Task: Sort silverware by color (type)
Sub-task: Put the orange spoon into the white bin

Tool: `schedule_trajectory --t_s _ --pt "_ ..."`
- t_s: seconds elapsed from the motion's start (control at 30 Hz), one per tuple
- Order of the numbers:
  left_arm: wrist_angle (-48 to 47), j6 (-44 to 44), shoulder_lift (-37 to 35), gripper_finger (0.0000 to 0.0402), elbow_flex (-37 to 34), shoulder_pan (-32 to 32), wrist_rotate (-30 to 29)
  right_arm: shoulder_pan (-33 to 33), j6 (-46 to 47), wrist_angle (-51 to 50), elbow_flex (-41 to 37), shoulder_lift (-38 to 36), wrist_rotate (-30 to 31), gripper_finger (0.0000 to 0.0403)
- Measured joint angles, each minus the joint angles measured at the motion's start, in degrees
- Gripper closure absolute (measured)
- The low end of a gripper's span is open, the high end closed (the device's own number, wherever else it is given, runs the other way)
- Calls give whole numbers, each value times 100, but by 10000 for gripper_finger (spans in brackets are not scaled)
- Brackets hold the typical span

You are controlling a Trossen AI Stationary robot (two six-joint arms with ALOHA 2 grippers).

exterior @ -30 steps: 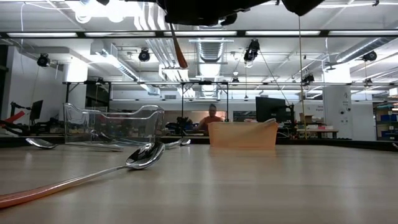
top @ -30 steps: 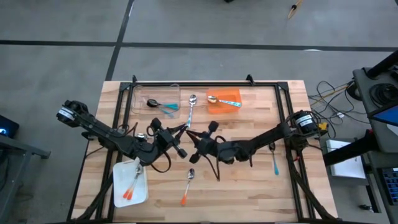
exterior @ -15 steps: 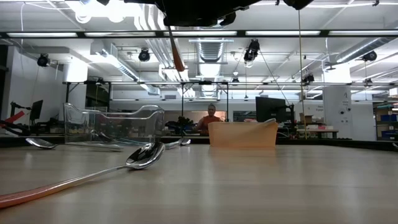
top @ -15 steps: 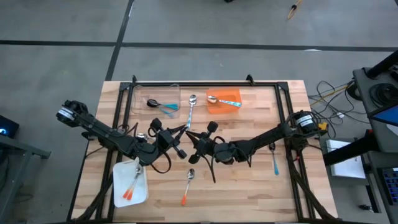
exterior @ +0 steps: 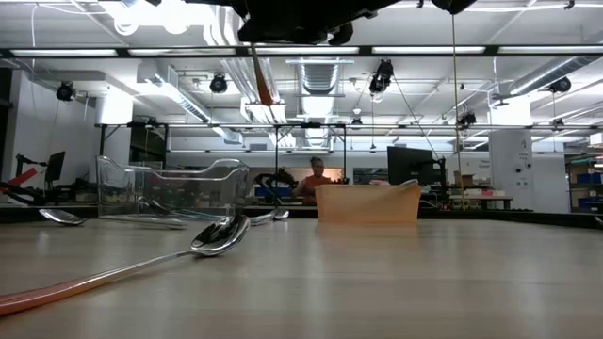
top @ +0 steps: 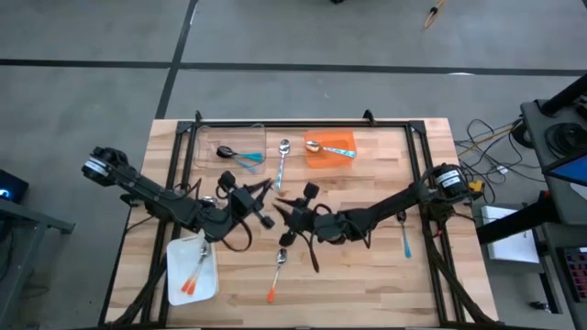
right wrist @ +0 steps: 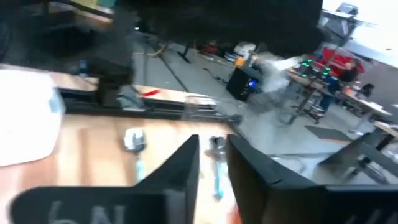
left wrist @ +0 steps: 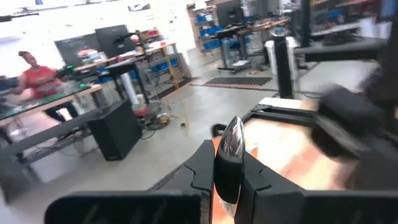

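**Steel bowl, orange handle: a light thing in a tight pinch**

Steel and plastic, this orange-handled spoon should be light, stiff and rather slippery. I judge the neck, where bowl meets handle, the best place to take it, since the polished bowl would slide.

My left pincer is clamped on its bowl above the middle of the table. The bowl's tip sticks out past my fingers and the handle hangs down. That forearm reaches in high from the left edge.

My right pincer sits just beside it, nose to nose, with its fingers a little apart and nothing between them.

The white tray with the other orange handles lies near, on my left.
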Motion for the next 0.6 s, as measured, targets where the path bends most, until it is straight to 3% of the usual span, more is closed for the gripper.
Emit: schedule_trajectory --t_s 0.17,0.33,0.43,0.53,0.6 --pt "-60 35 -5 395 2 -15 49 39 -258 -74 -7 -16 92 274" --pt "-445 -15 -217 394 2 -228 107 121 -685 -838 -7 -259 129 243" --pt "-998 -205 -559 394 2 -435 650 78 -658 -1526 -22 -543 -34 237" --pt "-1800 -836 -949 395 2 -538 1936 -63 -499 -1955 -87 -848 -1149 239" --pt "-2308 -1360 -1153 395 2 -560 2689 -240 -174 -1896 -133 -940 -2651 242"
